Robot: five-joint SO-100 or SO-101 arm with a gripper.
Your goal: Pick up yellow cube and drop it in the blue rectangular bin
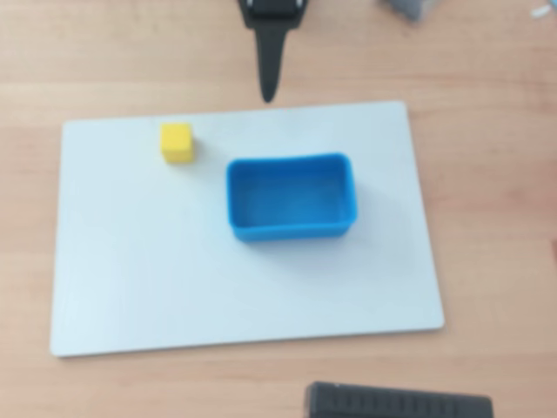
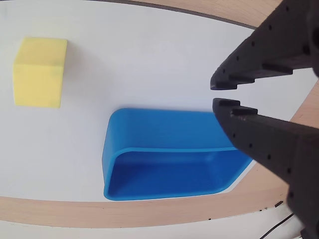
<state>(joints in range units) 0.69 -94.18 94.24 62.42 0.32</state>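
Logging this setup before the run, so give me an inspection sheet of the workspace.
Surface: white board lying on a wooden table.
Job's things: yellow cube on the board, apart from the blue bin; bin empty.
Clutter: dark ribbed block at the bottom edge and a grey item at the top edge, overhead view.
Claw: claw nearly closed, holding nothing, away from the cube.
Cables: thin dark wire at the lower right, wrist view.
Surroundings: a white surface seen beyond the table.

Bright even light, overhead view soft and blurred, wrist view sharper (edges bowed by fisheye), faint shadows.
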